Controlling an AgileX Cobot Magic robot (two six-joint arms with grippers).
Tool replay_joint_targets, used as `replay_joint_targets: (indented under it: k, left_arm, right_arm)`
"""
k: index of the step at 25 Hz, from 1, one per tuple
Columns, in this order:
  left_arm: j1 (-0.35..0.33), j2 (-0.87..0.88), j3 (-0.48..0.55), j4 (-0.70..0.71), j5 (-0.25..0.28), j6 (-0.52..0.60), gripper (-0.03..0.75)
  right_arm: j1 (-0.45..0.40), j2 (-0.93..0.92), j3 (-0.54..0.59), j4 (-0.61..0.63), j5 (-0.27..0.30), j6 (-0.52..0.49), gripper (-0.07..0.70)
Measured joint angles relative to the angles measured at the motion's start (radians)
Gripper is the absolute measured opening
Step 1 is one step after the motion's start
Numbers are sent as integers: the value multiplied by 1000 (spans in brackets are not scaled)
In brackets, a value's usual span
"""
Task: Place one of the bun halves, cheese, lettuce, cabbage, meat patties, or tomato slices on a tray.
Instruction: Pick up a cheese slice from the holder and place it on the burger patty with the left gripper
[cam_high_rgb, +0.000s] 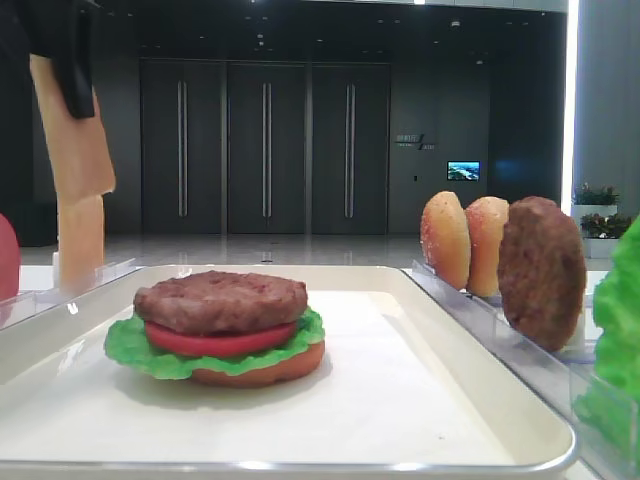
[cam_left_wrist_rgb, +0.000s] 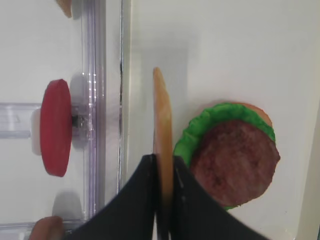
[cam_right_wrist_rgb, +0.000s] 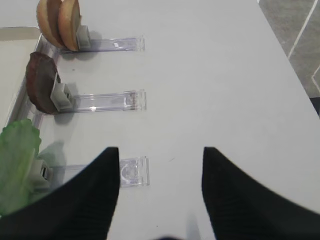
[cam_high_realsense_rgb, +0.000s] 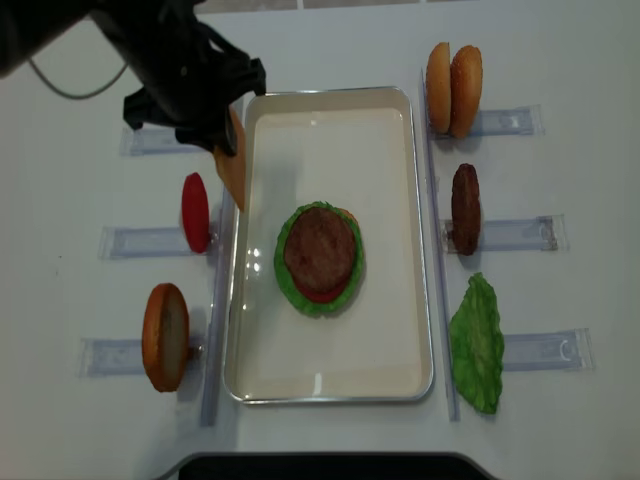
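Gripping the cheese (cam_left_wrist_rgb: 162, 135) edge-on, the left gripper (cam_left_wrist_rgb: 163, 172) holds it at upper left over the tray (cam_high_realsense_rgb: 400, 130) rim. Carry it above the patty (cam_left_wrist_rgb: 235, 162), level it, then release. Right gripper (cam_right_wrist_rgb: 161, 165) jaws stand wide, empty.

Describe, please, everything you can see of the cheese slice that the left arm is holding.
The cheese is a thin, flat, pale orange-tan slice that looks stiff and matte. It hangs on edge, nearly vertical, pinched at its top by the left tool, whose jaws are shut on it. It sits in the air above the tray's left rim, beside the stacked burger, and nothing but the tool appears to touch it. Its upper end is hidden by the tool.
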Motion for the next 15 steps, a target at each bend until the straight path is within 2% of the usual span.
replay_joint_targets:
  k: [6,8,10,12,15]
  left_arm:
    - [-4,-89,118,-60,-62,15,32]
    - [-22,-89,153,-121,-132,66,32]
    - [-53,-85,190,-265,-233,176,32]
    - [-77,-74,214,-450,-317,345,32]
    - [-96,-45,239,-720,-364,585,32]
  right_arm:
    - [0,0,0,0,0,0,358]
    - [0,0,0,0,0,0,358]
    - [0,0,0,0,0,0,358]
    - [0,0,0,0,0,0,358]
    - [0,0,0,0,0,0,358]
